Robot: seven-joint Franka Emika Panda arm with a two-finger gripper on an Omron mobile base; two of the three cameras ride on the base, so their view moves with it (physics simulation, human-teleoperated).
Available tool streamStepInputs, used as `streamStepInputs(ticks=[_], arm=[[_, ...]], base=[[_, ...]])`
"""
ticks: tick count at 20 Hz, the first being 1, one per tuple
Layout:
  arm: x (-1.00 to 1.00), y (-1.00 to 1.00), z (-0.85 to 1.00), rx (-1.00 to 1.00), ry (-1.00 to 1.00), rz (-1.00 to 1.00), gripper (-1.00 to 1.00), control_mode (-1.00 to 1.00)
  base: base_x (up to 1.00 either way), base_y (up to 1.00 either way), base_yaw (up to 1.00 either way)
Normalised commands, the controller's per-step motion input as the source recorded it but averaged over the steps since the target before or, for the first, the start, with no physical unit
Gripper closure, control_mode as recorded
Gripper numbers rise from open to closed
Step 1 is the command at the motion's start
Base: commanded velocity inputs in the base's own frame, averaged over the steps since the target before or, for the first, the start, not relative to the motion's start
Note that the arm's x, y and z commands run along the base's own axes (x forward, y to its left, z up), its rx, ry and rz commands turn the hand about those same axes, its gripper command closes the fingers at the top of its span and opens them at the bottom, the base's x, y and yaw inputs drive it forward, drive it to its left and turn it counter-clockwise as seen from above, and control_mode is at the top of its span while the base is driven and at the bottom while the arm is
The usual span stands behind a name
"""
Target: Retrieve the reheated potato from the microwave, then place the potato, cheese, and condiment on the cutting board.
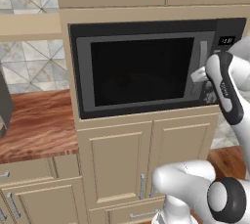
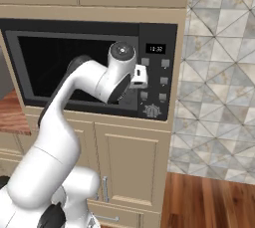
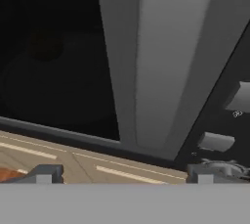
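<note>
Arm bent, reaching microwave [image 1: 146, 69] door handle [image 3: 156, 71]; fingers [image 3: 46, 173] spread wide, empty.

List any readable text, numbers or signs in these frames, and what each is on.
Digits on the microwave digital display: 12:32.
Marks on the grey buttons and the dial: too small to read.
Faint marking on the robot's forearm: illegible.
No other text.
</note>
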Motion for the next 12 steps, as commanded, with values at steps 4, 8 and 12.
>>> streamStepInputs(ticks=[4, 8, 12], arm=[[0.47, -0.16, 0.00, 0.18, -0.01, -0.02, -1.00, -1.00], [0.53, -0.02, -0.06, 0.06, -0.03, -0.07, -1.00, -1.00], [0.47, -0.06, -0.04, 0.00, 0.00, -0.06, -1.00, -1.00]], base=[[0.00, 0.00, 0.00], [0.00, 0.00, 0.00], [0.00, 0.00, 0.00]])
